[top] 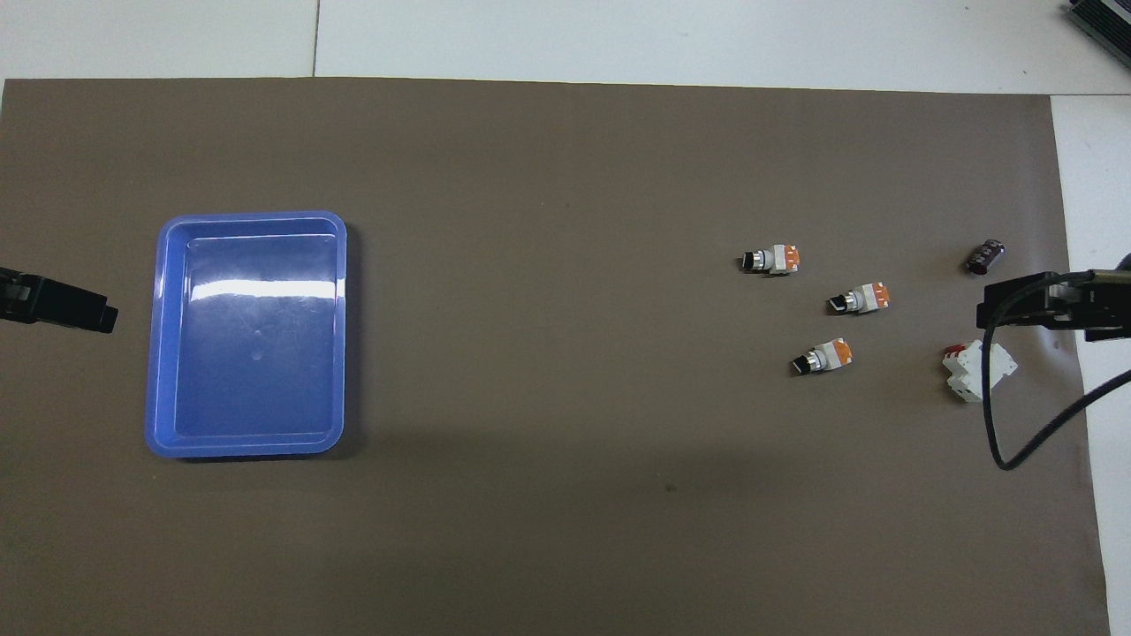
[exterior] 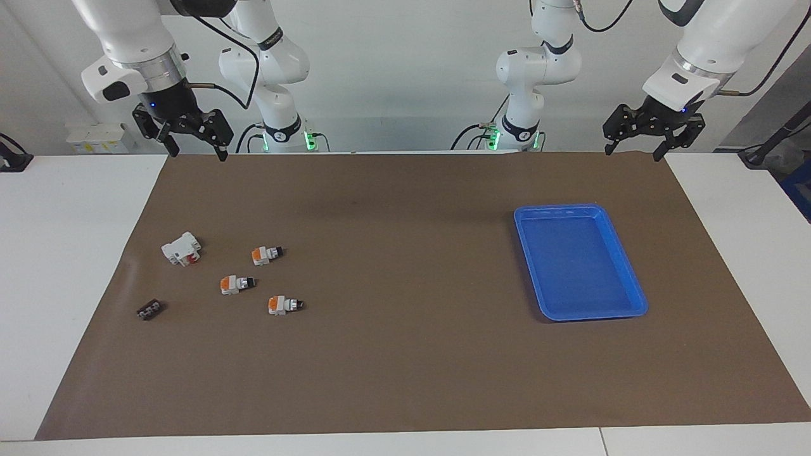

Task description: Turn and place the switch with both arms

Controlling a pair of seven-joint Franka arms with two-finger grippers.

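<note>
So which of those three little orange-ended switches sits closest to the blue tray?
The switch farthest from the robots, with the other two lying nearer the white block. Nothing lies between it and the blue tray.

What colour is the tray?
Blue, all over. The tray shows best in the overhead view.

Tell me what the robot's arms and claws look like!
Both arms are shiny white tubes with dark grey rings at the joints. Each ends in a black claw with two fingers: the left gripper and the right gripper. Black cables loop along them, and green lights glow at the bases.
</note>
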